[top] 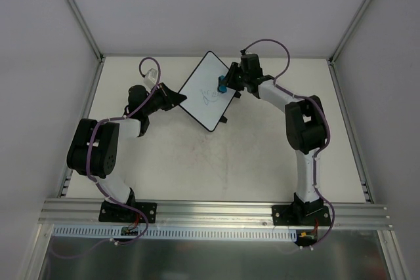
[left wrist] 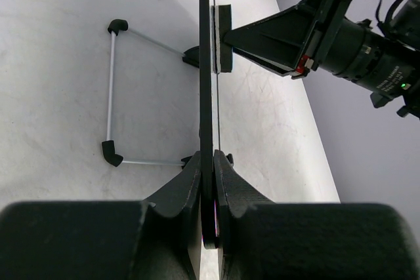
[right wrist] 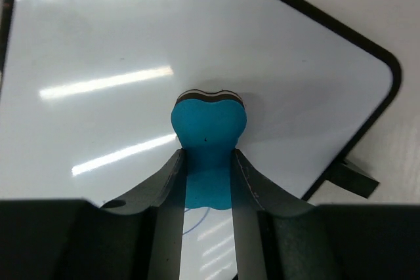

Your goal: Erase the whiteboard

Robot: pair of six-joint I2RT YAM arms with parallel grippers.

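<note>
The whiteboard, white with a thin black rim, stands tilted at the back middle of the table, with faint blue-green scribbles on its face. My left gripper is shut on its left edge; in the left wrist view the board shows edge-on between my fingers. My right gripper is shut on the blue bone-shaped eraser and presses it against the board's face. In the right wrist view the eraser sits between my fingers on the white board, with a blue pen line just below it.
The board's wire stand rests on the table behind the board. Two black tabs stick out at the board's lower right edge. Grey walls and metal posts enclose the table on three sides.
</note>
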